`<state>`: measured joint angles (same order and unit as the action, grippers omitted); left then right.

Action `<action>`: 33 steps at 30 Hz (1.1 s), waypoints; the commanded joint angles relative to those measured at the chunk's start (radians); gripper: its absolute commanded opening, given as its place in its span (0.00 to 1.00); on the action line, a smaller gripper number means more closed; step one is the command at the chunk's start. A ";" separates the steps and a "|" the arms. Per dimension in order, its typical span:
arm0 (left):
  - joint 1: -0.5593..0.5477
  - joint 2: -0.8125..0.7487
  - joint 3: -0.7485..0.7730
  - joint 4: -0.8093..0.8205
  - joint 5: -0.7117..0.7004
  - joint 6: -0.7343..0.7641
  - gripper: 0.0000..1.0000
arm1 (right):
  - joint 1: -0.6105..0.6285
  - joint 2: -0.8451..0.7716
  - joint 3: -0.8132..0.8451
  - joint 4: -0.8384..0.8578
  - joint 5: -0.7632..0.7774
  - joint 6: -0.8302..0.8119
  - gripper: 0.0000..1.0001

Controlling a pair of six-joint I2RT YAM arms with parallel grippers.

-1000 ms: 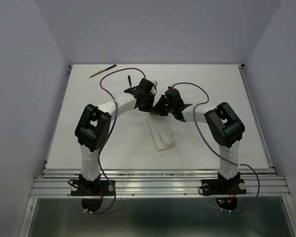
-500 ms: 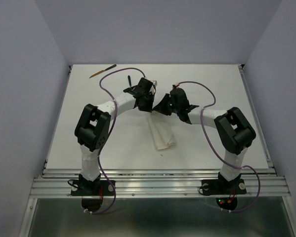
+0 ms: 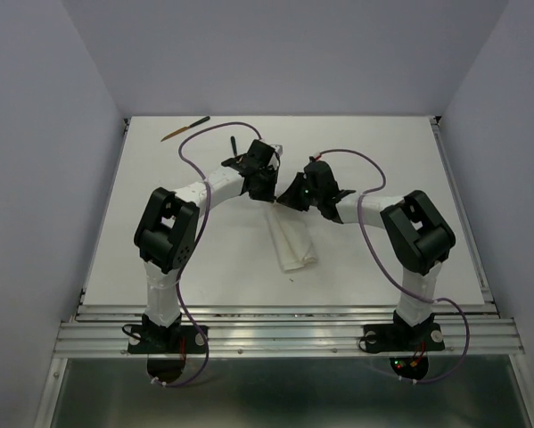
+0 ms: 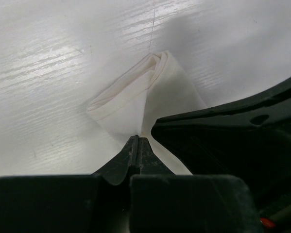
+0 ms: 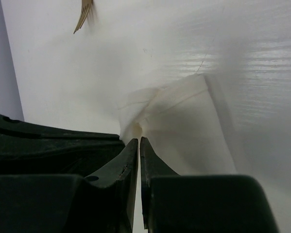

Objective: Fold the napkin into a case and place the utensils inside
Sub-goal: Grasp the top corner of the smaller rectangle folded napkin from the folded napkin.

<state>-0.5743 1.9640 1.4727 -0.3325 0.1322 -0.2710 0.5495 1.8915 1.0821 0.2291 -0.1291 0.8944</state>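
- Left gripper (image 4: 138,139) is shut tight and pinches a raised edge of the napkin (image 4: 135,104).
- Right gripper (image 5: 138,141) has its fingers almost together, with only a thin gap. It is just over the same napkin (image 5: 184,121).
- From above, both arms bend at the elbow and reach in toward the middle of the table (image 3: 382,143). The left gripper (image 3: 268,190) and the right gripper (image 3: 287,198) nearly meet, tip to tip.
- The napkin (image 3: 291,239) is folded into a narrow white strip. Its far end is lifted up to the grippers and its near end lies flat on the table.
- The utensils (image 3: 184,129) lie well apart from the napkin, near the far left corner. One dark piece (image 3: 234,144) lies just behind the left arm.
- Fork tips (image 5: 83,13) show at the top of the right wrist view.
- The table is white and the walls (image 3: 275,53) are pale purple. Purple cables (image 3: 195,165) loop along both arms.
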 commanded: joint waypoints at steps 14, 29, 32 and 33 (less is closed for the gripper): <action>0.004 -0.020 0.012 0.035 0.040 -0.024 0.00 | 0.003 0.175 0.130 -0.014 -0.090 -0.008 0.10; 0.013 -0.111 0.018 -0.016 -0.017 -0.019 0.43 | 0.003 0.162 0.110 -0.016 -0.069 -0.008 0.10; 0.031 -0.148 -0.006 0.001 -0.017 -0.027 0.43 | 0.003 0.161 0.111 -0.016 -0.069 -0.008 0.10; 0.037 -0.157 -0.014 0.007 -0.019 -0.037 0.41 | 0.003 0.159 0.111 -0.016 -0.069 -0.008 0.10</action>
<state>-0.5629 1.9175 1.4696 -0.3473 0.1295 -0.2977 0.5499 2.0449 1.1835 0.2108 -0.2138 0.8902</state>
